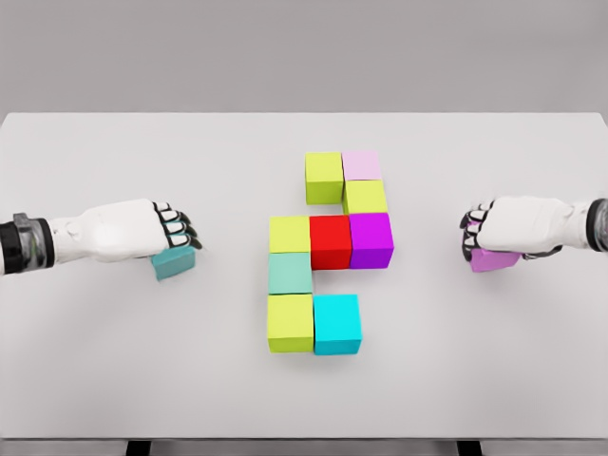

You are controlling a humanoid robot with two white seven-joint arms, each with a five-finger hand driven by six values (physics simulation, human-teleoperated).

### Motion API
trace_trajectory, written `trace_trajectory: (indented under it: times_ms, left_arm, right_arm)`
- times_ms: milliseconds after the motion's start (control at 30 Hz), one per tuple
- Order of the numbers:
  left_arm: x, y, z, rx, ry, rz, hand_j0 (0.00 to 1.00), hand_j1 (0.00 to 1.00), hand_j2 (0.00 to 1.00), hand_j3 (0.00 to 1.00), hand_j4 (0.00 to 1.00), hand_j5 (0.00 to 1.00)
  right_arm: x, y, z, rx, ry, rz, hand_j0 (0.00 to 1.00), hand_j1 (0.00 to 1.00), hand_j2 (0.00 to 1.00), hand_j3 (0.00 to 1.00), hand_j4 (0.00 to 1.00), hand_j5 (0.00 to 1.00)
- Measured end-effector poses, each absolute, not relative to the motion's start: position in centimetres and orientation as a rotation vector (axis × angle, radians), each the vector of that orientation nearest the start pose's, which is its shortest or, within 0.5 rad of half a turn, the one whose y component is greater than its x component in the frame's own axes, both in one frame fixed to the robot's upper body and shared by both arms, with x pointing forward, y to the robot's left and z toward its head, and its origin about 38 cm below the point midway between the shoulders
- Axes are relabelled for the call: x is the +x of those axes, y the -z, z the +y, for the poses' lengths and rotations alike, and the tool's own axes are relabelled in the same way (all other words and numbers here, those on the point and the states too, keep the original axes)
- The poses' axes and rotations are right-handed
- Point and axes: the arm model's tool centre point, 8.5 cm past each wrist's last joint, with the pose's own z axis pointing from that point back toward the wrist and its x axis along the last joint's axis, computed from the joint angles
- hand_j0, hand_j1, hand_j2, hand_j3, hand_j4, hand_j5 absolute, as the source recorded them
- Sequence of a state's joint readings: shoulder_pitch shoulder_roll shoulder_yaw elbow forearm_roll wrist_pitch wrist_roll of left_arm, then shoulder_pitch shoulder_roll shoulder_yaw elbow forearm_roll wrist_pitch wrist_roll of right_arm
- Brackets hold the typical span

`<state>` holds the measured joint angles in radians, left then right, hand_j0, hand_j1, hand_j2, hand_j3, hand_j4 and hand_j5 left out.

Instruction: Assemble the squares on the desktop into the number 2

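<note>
Tabletop (114,380) is flat, matte white; nine smooth, plain-coloured cubes (330,241) sit edge to edge at its centre, forming a blocky, stepped figure; left hand (142,230) curls over a teal cube (175,263); right hand (513,226) curls over a pink cube (494,259).

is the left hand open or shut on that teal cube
Shut on it: the left hand has its fingers curled over the teal cube.

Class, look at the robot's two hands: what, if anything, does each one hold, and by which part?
The left hand curls over the top of a teal cube; the right hand curls over the top of a pink-purple cube. Both cubes rest on the table.
</note>
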<state>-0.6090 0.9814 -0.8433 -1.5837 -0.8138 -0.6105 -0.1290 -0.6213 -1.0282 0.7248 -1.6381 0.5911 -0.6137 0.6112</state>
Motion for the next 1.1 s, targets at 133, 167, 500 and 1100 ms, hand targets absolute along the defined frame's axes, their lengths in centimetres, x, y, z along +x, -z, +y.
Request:
trace_trajectory:
  times_ms: [133, 167, 500, 1100]
  left_arm:
    - [39.7, -17.6, 30.5, -0.760, -2.914, 1.614, 0.62, 0.62, 0.62, 0.62, 0.62, 0.62]
    - [40.0, -17.8, 30.5, -0.770, -2.912, 1.615, 0.62, 0.62, 0.62, 0.62, 0.62, 0.62]
    - [43.5, -19.3, 29.9, -0.876, -2.876, 1.660, 0.63, 0.63, 0.63, 0.63, 0.63, 0.63]
    - [48.6, -21.4, 25.3, -0.931, -2.771, 1.814, 0.66, 0.66, 0.66, 0.66, 0.66, 0.66]
  right_arm:
    - [37.5, -20.1, -32.3, 0.596, 3.244, 1.258, 0.63, 0.63, 0.63, 0.63, 0.63, 0.63]
    - [37.2, -20.1, -32.2, 0.588, 3.239, 1.256, 0.63, 0.63, 0.63, 0.63, 0.63, 0.63]
    - [35.6, -20.2, -31.7, 0.488, 3.231, 1.309, 0.63, 0.63, 0.63, 0.63, 0.63, 0.63]
    - [34.0, -19.9, -31.6, 0.215, 3.262, 1.574, 0.96, 0.96, 0.96, 0.96, 0.96, 0.96]
